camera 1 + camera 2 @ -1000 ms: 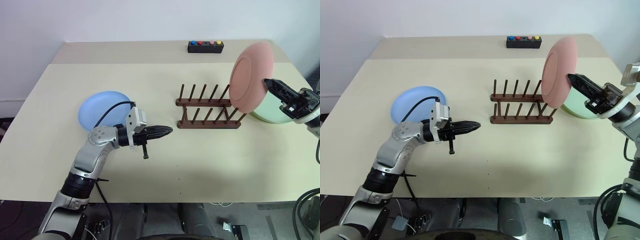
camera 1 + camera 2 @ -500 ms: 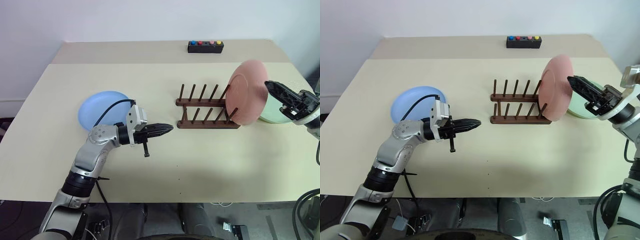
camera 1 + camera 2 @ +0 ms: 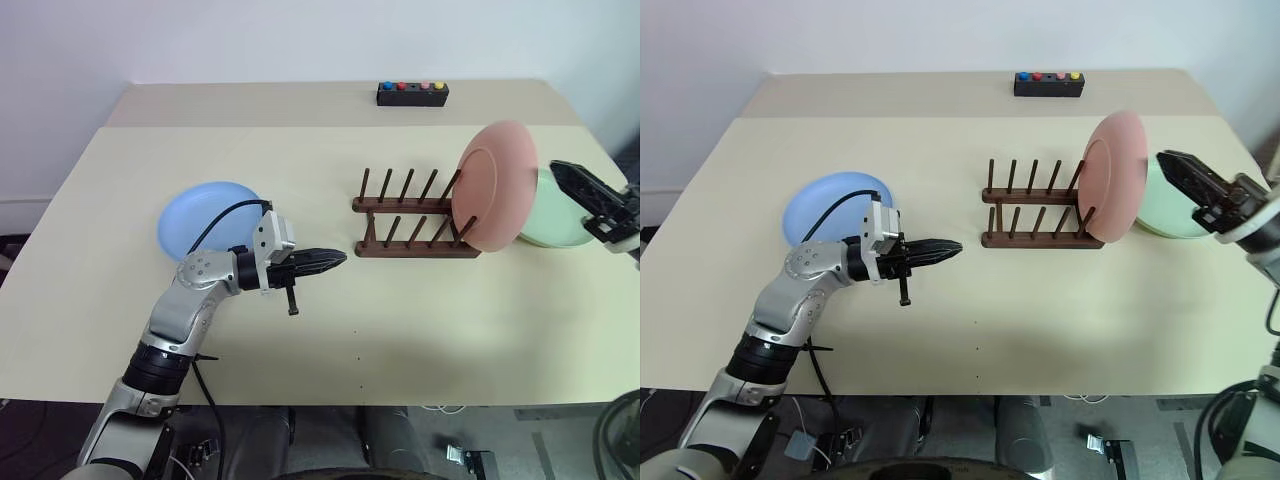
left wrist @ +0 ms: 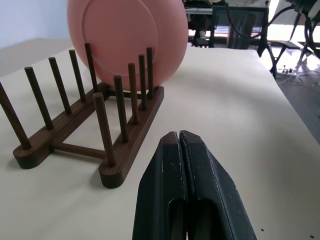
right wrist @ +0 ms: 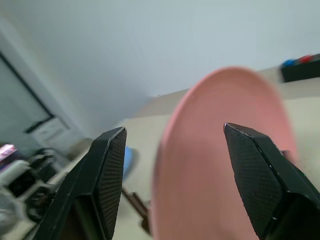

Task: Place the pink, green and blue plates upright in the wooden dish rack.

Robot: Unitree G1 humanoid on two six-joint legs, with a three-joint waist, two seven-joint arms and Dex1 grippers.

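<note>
From the head views, the pink plate stands upright at the right end of the rack, between its last pegs, and leans a little to the right. The right gripper is just beside the plate on its right side, apart from it, with the fingers spread and nothing between them. The green plate lies flat on the table under this gripper, partly behind the pink one. The left gripper points level toward the rack, which is near in front of it, and its fingers are pressed together with nothing in them. The blue plate lies flat behind this gripper, near its wrist. A black box with coloured buttons is at the far edge, well apart from both grippers. In the left wrist view, the closed fingers point at open table to the right of the rack, and the pink plate stands at the rack's far end. In the right wrist view, the two fingers stand wide, and the pink plate is in front of the gap, not touched
</note>
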